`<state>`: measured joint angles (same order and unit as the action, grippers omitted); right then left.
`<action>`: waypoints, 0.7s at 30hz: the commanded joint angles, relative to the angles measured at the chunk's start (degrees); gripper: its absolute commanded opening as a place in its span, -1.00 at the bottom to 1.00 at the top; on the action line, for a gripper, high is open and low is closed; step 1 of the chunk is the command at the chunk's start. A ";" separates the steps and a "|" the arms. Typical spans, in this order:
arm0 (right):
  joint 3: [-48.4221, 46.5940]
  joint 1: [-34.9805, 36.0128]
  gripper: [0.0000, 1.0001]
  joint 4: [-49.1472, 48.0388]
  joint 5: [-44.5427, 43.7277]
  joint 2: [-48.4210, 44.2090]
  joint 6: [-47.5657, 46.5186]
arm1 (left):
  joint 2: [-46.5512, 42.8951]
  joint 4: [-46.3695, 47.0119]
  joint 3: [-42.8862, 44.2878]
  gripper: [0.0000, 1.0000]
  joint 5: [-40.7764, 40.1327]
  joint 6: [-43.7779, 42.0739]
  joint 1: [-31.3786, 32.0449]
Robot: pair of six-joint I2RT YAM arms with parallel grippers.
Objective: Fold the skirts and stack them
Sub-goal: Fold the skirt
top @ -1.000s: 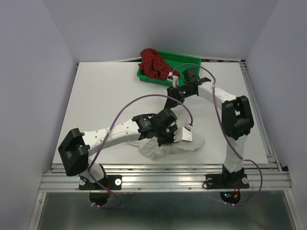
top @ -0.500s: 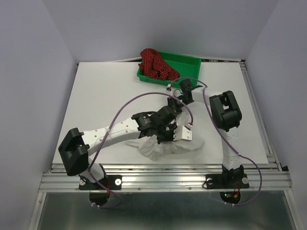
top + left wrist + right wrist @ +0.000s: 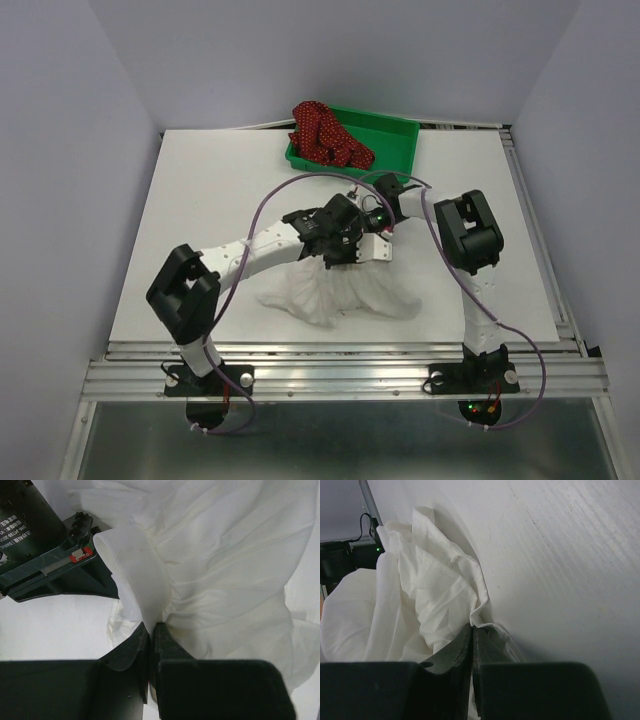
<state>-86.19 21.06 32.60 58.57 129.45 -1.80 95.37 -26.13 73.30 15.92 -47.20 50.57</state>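
The left end effector (image 3: pixel 151 627) is pinched almost closed on a rolled fold of the white skirt (image 3: pixel 225 555). The cloth runs up out of the jaws in a narrow band at the centre of the left wrist view. The right end effector (image 3: pixel 472 629) is likewise closed to a slit, with a thin edge of the same skirt caught at its tips in the lower middle of the right wrist view.

In the overhead view the two meet just above the centre of the frame, close beside each other. The skirt rises to them in a cone and fans out toward the lower middle, its hem spread on the tabletop (image 3: pixel 220 200). The red skirt (image 3: pixel 325 135) lies bunched in the left end of the tray (image 3: pixel 398 138) at the upper middle, partly over its rim and well apart from the white one.

The white skirt looks light, limp and heavily gathered. It will likely sag and crumple rather than hold a crease, and its tiers may bunch if dragged. Both grips sit on one small patch. For a clean fold, the holds probably belong at two separated points along the waistband or hem, so the cloth can be drawn flat. Such thin pinches may slip under pull.
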 commanded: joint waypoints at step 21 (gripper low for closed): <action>-3.37 1.09 -0.84 5.46 -2.22 1.51 -4.79 | 8.86 23.75 -8.34 -0.76 -6.95 -5.19 -3.10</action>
<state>-87.61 21.15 35.83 59.48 129.88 -4.47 102.41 -5.41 66.41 10.87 -51.64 47.99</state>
